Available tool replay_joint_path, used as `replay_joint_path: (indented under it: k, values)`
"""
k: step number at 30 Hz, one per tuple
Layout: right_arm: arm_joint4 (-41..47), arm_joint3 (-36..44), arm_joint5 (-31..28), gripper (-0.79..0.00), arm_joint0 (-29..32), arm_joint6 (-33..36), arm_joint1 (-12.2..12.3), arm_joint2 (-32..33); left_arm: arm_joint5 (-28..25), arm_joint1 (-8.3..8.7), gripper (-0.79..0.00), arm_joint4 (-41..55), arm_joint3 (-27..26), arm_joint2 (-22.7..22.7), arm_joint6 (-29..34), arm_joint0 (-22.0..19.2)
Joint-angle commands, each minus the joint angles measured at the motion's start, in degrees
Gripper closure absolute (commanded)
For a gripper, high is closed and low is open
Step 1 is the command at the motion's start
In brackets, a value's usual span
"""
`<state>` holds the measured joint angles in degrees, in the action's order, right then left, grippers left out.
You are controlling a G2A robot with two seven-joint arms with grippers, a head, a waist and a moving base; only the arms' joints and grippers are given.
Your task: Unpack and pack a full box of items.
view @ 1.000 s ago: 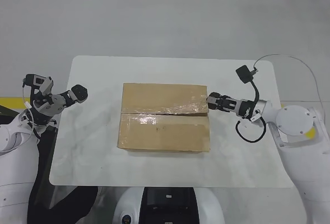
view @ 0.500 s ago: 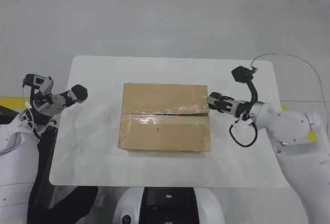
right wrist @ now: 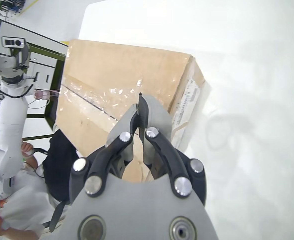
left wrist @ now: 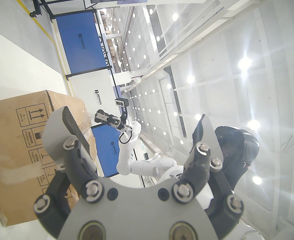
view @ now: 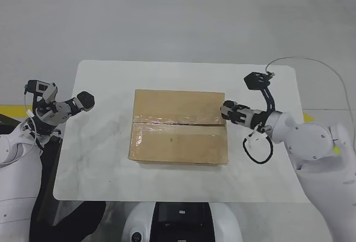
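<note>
A closed cardboard box [view: 178, 127] lies in the middle of the white table [view: 99, 169], its top flaps sealed by clear tape along the seam [view: 178, 123]. My right gripper [view: 226, 111] is at the right end of that seam, touching the box's top edge. In the right wrist view its fingers [right wrist: 147, 108] are pressed together over the taped box [right wrist: 117, 76], so the right gripper [right wrist: 139, 99] is shut. My left gripper [view: 86, 100] hangs at the table's left edge, well apart from the box, and stands open [left wrist: 134, 126] with nothing between its fingers. The box's printed side [left wrist: 17, 136] faces it.
Bare table surface surrounds the box on all sides, widest at the left and right. A black cable [view: 254, 151] loops under my right forearm, beside the box's right end. The right arm's gripper [left wrist: 99, 116] appears far off in the left wrist view.
My right forearm and wrist camera have swung round toward the box while the gripper stayed at the seam's right end. The left arm has not moved.
</note>
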<state>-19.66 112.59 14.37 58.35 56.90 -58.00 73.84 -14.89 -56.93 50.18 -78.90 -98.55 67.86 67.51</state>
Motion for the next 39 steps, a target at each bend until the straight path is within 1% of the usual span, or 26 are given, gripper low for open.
replay_joint_path:
  k: [1, 4, 8, 11, 15, 18, 25, 31, 34, 39]
  values:
    - [3.3, -0.2, -0.8, 0.0, 0.1, 0.4, -0.1, 0.4, 0.0, 0.0, -0.785, 0.0, 0.0, 0.0, 0.0, 0.0]
    - [8.6, -0.6, -1.4, 0.0, 0.3, 1.6, -0.1, 1.4, 0.0, 0.0, -0.785, 0.0, 0.0, 0.0, 0.0, 0.0]
    - [18.3, -1.9, -2.2, 0.0, 0.4, 3.0, -0.3, 3.1, 0.0, 0.0, -0.785, 0.0, 0.0, 0.0, 0.0, 0.0]
    - [23.5, -2.6, -3.0, 0.0, 0.1, 2.8, -0.6, 2.8, 0.0, 0.0, -0.785, 0.0, 0.0, 0.0, 0.0, 0.0]
    - [27.6, -2.9, -4.3, 0.0, -0.8, 0.5, -0.9, 2.1, 0.0, 0.0, -0.785, 0.0, 0.0, 0.0, 0.0, 0.0]
    - [27.9, -1.3, -4.6, 0.0, -1.3, -1.0, -1.0, 1.7, 0.0, 0.0, -0.785, 0.0, 0.0, 0.0, 0.0, 0.0]
    - [29.2, 1.9, -4.9, 0.0, -2.0, -2.2, -1.2, 0.4, 0.0, 0.0, -0.785, 0.0, 0.0, 0.0, 0.0, 0.0]
    - [27.6, 5.4, -6.7, 0.0, -1.9, -3.4, -1.1, 0.1, 0.0, 0.0, -0.785, 0.0, 0.0, 0.0, 0.0, 0.0]
    - [27.8, 7.0, -6.7, 0.0, -1.6, -3.9, -1.0, 0.3, 0.0, 0.0, -0.785, 0.0, 0.0, 0.0, 0.0, 0.0]
    - [28.7, 7.2, -5.4, 0.0, -1.7, -4.5, -1.0, 0.7, 0.0, 0.0, -0.785, 0.0, 0.0, 0.0, 0.0, 0.0]
